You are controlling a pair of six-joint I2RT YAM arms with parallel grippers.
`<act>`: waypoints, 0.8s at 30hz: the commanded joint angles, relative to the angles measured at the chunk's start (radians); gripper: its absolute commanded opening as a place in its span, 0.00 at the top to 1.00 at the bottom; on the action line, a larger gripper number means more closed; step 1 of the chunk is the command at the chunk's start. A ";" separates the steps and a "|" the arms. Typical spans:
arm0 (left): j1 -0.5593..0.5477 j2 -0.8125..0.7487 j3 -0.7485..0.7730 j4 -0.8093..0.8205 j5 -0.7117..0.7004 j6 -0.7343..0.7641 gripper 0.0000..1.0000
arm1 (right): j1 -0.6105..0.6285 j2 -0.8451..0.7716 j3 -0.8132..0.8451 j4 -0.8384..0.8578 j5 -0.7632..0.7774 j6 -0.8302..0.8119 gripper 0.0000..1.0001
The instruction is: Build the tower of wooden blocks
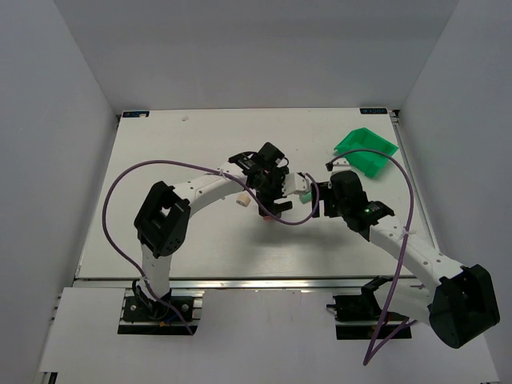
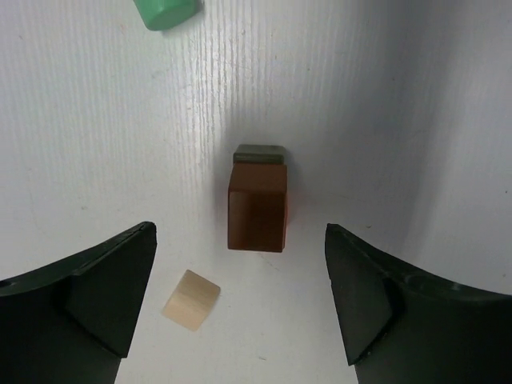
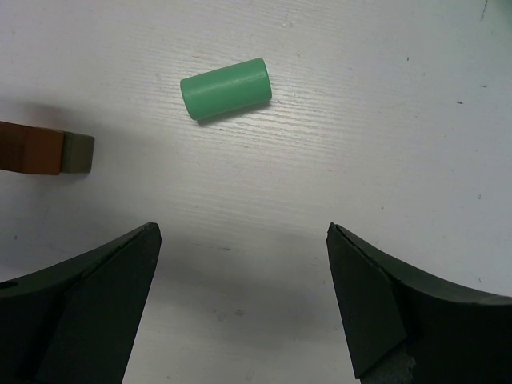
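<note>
The wood block tower [image 2: 258, 210] stands on the white table, seen from above in the left wrist view. Its top is a dark brown block, with a grey block [image 2: 260, 154] showing at the far edge and a thin red edge on the right. My left gripper [image 2: 240, 300] hangs open over it, fingers well apart and holding nothing. A cream block [image 2: 191, 299] lies loose near the left finger. The right wrist view catches the tower [image 3: 44, 150] at its left edge and a pale green cylinder [image 3: 226, 88] lying flat beyond my open, empty right gripper [image 3: 240, 308].
A bright green plastic bin [image 1: 366, 150] sits at the back right of the table. The two grippers, left [image 1: 274, 204] and right [image 1: 312, 198], face each other closely at mid-table. The cream block [image 1: 239, 200] lies just left of them. A purple cable loops over both arms.
</note>
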State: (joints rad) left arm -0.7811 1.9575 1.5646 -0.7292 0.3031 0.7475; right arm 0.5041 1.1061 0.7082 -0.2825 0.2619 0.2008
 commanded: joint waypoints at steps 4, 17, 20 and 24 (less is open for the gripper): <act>0.009 -0.170 -0.026 0.098 0.018 -0.058 0.02 | -0.015 -0.003 0.000 0.077 -0.041 -0.070 0.11; 0.033 -0.620 -0.436 0.366 -0.597 -1.202 0.02 | -0.035 0.195 0.154 0.034 -0.405 -0.945 0.10; 0.028 -0.686 -0.553 0.343 -0.526 -1.321 0.02 | -0.050 0.274 0.305 -0.119 -0.466 -1.159 0.11; 0.028 -0.785 -0.693 0.313 -0.634 -1.439 0.02 | -0.047 0.436 0.528 -0.271 -0.483 -1.351 0.11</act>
State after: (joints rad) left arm -0.7509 1.2259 0.9455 -0.3565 -0.2245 -0.4900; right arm 0.4583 1.4727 1.0897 -0.4168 -0.1627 -0.8742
